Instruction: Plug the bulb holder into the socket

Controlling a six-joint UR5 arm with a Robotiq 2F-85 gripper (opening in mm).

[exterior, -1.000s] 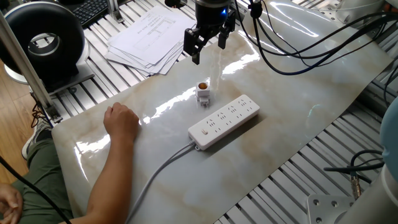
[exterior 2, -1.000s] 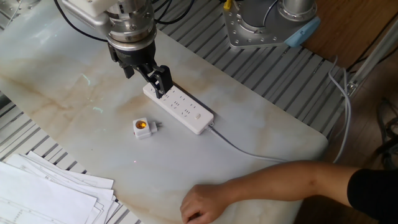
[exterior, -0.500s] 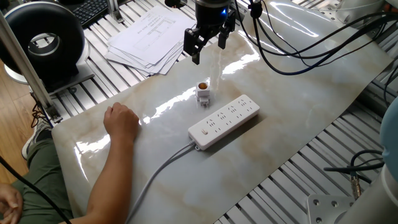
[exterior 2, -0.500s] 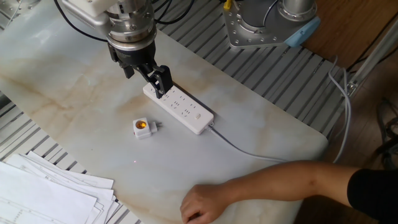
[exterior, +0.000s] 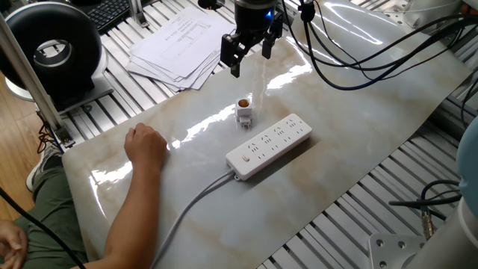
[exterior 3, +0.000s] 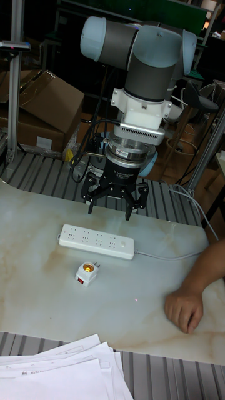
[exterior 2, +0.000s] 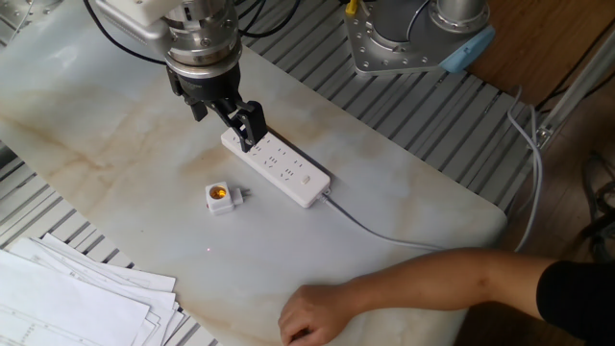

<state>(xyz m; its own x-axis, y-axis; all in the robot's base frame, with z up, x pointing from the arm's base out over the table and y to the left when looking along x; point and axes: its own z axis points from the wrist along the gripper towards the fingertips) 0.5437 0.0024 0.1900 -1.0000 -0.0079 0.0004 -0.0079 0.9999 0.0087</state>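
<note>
Nearest the tall fixed camera lies a loose stack of white printed paper sheets (exterior 3: 56, 375) at the edge of the glossy marble-patterned table top (exterior 3: 37, 300). Just beyond, at one side, a person's bare hand (exterior 3: 184, 309) rests in a loose fist on the surface, fingers curled slightly, well apart from everything else. Farther in sits the small white plastic bulb holder (exterior 3: 87, 273), free on the table with its round opening facing up and showing orange-brass inside. It is just beside the long white rectangular power strip socket (exterior 3: 97, 241) but not touching it. The strip lies flat, outlet holes up, and its grey cable (exterior: 187, 217) runs off from the switch end toward the person's side. Behind the strip hangs the black two-finger gripper (exterior 3: 109, 209), raised off the table and touching neither item. Its fingers are spread wide with nothing between them. Above it rises the grey and pale-blue robot arm (exterior 3: 137, 44), and brown cardboard boxes (exterior 3: 44, 106) stand farthest back.
</note>
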